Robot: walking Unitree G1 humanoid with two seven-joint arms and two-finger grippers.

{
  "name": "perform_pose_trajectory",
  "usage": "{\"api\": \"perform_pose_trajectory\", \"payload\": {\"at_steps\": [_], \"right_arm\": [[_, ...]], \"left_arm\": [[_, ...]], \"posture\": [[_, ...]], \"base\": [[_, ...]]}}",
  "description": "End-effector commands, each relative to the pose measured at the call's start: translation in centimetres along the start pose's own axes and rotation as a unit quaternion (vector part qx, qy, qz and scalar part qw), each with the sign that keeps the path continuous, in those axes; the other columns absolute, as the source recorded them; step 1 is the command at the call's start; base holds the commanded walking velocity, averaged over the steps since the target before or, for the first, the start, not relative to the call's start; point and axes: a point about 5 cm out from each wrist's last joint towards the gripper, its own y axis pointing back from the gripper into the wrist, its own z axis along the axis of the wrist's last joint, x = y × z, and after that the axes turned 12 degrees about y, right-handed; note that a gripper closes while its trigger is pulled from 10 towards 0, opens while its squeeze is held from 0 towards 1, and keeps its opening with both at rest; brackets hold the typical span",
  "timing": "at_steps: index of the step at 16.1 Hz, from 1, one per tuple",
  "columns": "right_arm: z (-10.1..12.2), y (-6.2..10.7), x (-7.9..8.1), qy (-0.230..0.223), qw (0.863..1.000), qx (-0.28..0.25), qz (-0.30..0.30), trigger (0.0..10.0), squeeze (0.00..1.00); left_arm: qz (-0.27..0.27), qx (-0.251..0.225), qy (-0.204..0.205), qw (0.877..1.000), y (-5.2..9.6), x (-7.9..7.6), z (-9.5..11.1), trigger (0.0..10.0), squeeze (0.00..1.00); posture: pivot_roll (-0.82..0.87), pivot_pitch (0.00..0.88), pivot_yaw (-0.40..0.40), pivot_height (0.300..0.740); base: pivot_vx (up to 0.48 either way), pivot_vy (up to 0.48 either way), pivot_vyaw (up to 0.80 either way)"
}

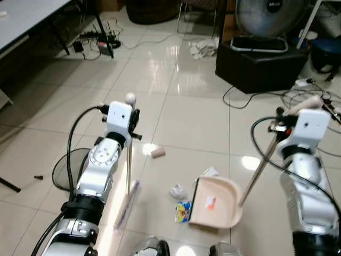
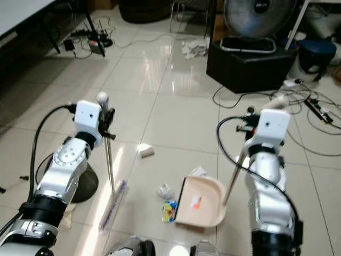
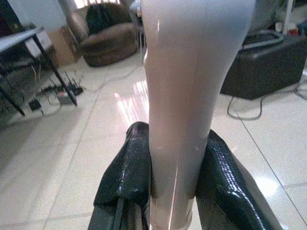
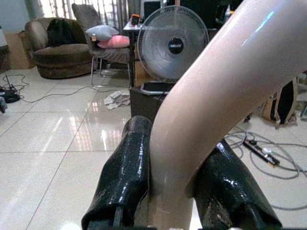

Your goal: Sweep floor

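Note:
My left gripper (image 3: 176,160) is shut on the pale handle of a broom (image 1: 128,160). The handle stands nearly upright and its brush head (image 1: 126,205) rests on the tiles. My right gripper (image 4: 175,158) is shut on the long, slanted handle of a beige dustpan (image 1: 216,202), which lies on the floor to the right of the broom. A small orange scrap (image 1: 210,202) lies inside the pan. Beside its left rim are a crumpled paper (image 1: 177,191), a blue-yellow wrapper (image 1: 184,211) and a white scrap (image 1: 210,172). A small tan cup (image 1: 157,153) lies farther out.
A fan on a black box (image 1: 261,69) stands ahead on the right, with cables (image 1: 306,98) trailing over the floor beside it. A white cloth (image 1: 202,48) lies farther back. Table legs and power strips (image 1: 96,40) are at the far left. A black round base (image 1: 66,169) sits beside my left arm.

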Motion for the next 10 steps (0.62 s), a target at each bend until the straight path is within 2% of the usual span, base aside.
{"api": "perform_pose_trajectory", "payload": {"at_steps": [1,3,5,8,10], "right_arm": [[0.8,-0.4,-0.5,0.007,1.000,-0.026,-0.009,10.0,0.00],[0.4,-1.2,-0.8,0.028,0.999,-0.029,-0.010,10.0,0.00],[-0.5,-2.0,-0.7,0.033,0.999,-0.017,0.000,10.0,0.00],[-2.0,-2.2,-0.2,0.052,0.999,-0.007,-0.008,10.0,0.00],[-2.3,-2.6,0.0,0.028,0.999,-0.024,-0.034,10.0,0.00]], "left_arm": [[0.003,-0.032,-0.009,0.999,-0.5,0.2,1.4,10.0,0.00],[0.003,-0.047,0.000,0.999,-0.9,0.1,2.0,10.0,0.00],[-0.002,-0.067,-0.014,0.998,-1.1,0.1,2.4,10.0,0.00],[0.011,-0.083,-0.012,0.996,-0.9,0.4,2.5,10.0,0.00],[0.000,-0.069,0.000,0.998,-0.6,0.1,1.4,10.0,0.00]], "posture": [[0.01,0.181,0.112,0.740],[0.02,0.201,0.113,0.740],[0.05,0.257,0.107,0.740],[0.07,0.311,0.124,0.740],[0.09,0.313,0.133,0.740]], "base": [[0.000,0.000,0.00],[0.000,0.000,0.00],[0.000,0.000,0.00],[0.000,0.000,0.00],[0.000,0.000,0.00]]}}
